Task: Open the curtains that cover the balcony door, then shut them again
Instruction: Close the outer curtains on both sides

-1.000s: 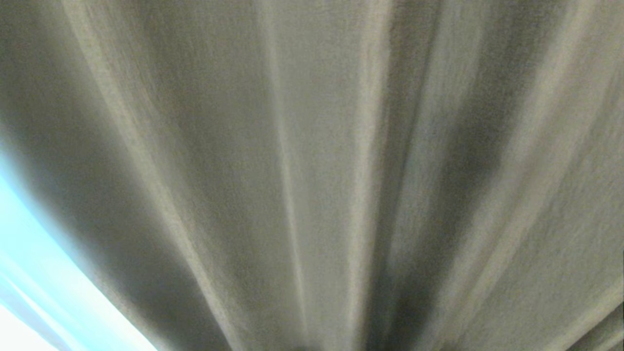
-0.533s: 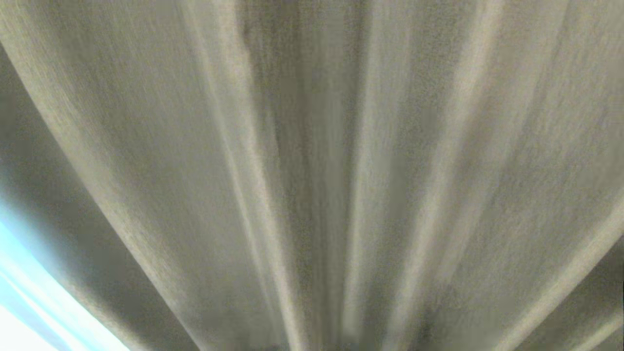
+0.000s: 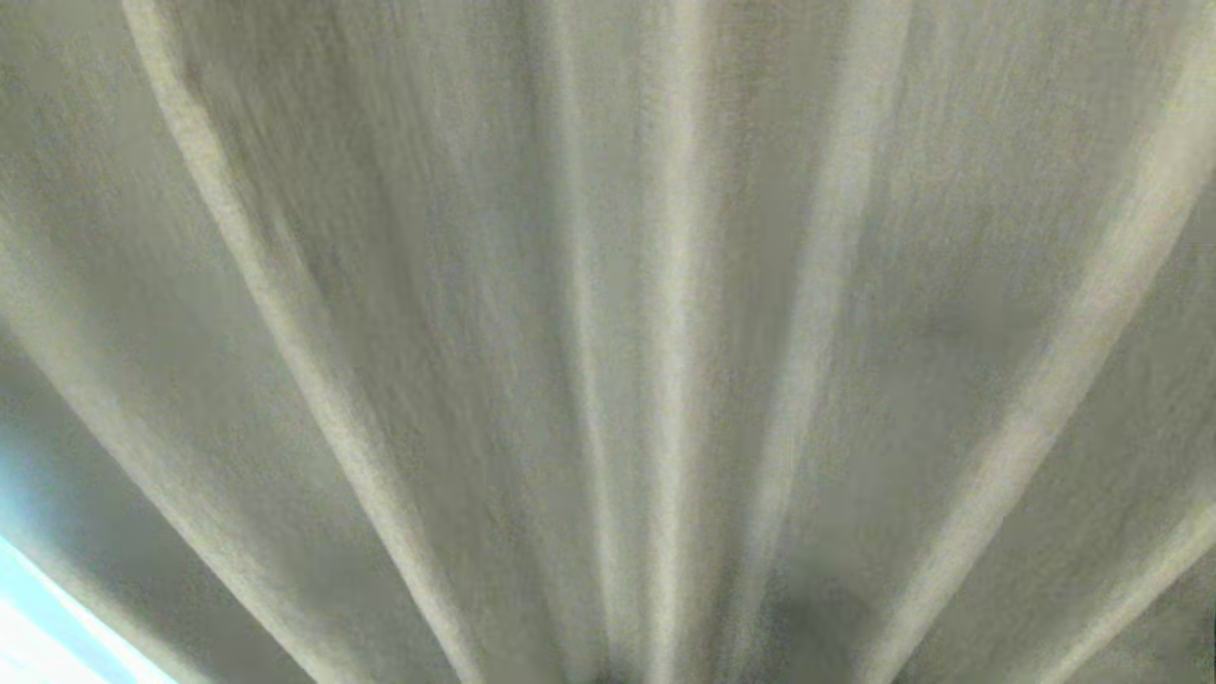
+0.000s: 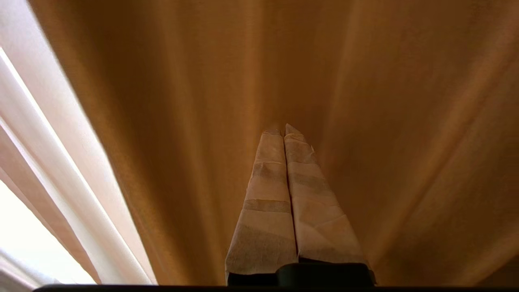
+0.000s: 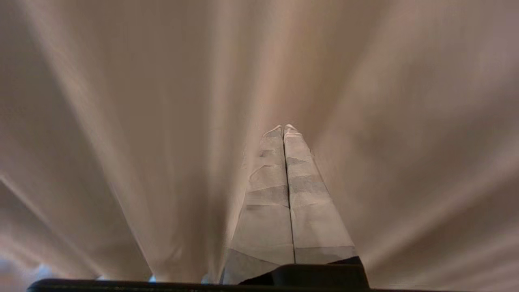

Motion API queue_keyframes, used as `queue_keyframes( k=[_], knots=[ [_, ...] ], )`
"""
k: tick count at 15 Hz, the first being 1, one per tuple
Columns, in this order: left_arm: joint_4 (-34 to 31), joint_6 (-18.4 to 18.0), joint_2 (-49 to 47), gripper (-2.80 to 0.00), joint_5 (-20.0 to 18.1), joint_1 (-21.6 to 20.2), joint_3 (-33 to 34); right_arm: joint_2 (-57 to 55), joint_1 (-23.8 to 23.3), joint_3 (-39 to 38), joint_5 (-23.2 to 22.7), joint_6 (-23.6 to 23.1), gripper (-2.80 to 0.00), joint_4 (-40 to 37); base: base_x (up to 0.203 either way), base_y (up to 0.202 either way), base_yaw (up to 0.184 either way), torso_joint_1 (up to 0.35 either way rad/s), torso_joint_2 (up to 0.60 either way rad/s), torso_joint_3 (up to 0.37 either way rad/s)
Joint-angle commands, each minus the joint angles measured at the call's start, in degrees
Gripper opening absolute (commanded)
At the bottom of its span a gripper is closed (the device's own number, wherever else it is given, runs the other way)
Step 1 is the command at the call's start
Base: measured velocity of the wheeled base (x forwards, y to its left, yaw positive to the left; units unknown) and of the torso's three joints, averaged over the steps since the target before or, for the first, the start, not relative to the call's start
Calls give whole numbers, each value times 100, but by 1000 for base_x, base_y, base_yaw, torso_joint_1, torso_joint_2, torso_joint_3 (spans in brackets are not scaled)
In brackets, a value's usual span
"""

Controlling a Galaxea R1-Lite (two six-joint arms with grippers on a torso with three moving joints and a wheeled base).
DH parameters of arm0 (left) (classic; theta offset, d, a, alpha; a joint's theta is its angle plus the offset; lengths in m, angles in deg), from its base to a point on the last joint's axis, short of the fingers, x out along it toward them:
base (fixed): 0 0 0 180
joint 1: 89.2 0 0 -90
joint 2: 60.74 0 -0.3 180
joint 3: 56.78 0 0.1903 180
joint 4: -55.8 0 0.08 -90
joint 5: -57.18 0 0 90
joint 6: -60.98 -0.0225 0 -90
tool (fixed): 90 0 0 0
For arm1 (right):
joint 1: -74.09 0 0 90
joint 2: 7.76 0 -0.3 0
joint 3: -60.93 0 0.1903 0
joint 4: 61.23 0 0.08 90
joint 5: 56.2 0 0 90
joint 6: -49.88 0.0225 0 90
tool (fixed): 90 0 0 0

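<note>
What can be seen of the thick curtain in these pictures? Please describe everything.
The thick curtain fills the head view: pale beige-grey woven cloth, hanging in long pleats with lighter ridges and shaded folds. At its left edge a bright strip shows, so it does not cover everything there. Both wrist views face the same folds. The left hand and the right hand, both shut, point at the cloth; contact cannot be told.

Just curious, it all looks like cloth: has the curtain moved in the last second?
Yes. In the head view the curtain has spread left over the bright strip in the lower corner, now narrower.
</note>
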Motion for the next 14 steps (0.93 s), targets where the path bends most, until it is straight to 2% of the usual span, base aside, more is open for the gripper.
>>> queue_keyframes(
  k=[1,4,14],
  knots=[
    [6,4,2,-280,4,-8,2,862,0,-2,-34,127,-280,-370,0,0,0,0,0,0],
    [7,4,2,-280,4,1,2,1083,4,-2,-24,439,-280,-471,0,0,0,0,0,0],
    [2,4,2,-280,4,1,2,1083,4,-2,-24,459,-280,-471,0,0,0,0,0,0]
  ],
)
